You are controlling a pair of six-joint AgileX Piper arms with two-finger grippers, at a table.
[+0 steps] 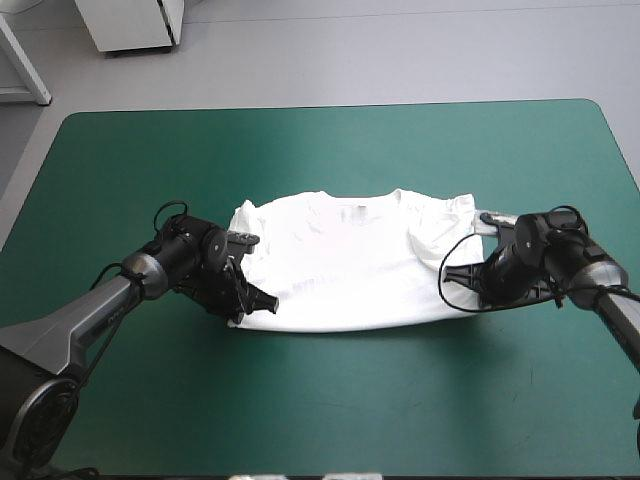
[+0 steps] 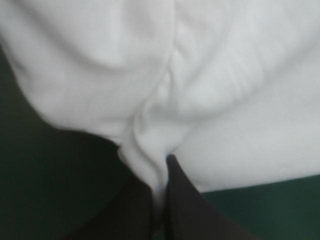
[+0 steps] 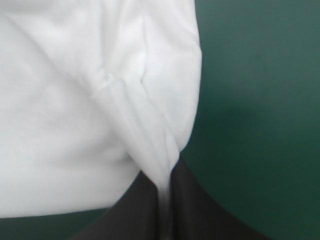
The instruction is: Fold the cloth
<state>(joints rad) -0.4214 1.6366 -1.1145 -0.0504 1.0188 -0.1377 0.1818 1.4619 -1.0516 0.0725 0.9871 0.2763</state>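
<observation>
The teal-green cover (image 1: 320,150) lies bare in a wide band all round: broad open ground toward the far edge, a similar stretch toward the near edge, and free space out to the left and right edges behind each arm. The T-shirt (image 1: 345,265) sits near the table's middle, spread out white with its collar toward the far edge and a rumpled sleeve on the right side. Its near edge runs in a shallow curve between the two grippers. The left gripper (image 1: 264,300) is at the shirt's near left corner; in the left wrist view its black fingers (image 2: 185,210) are all but closed, pinching a gathered fold of cloth that rises between them. The right gripper (image 1: 458,280) is at the shirt's right side, and its wrist view shows the black fingers (image 3: 195,210) likewise clamped on a narrow pleat of fabric, bare cover beside it
</observation>
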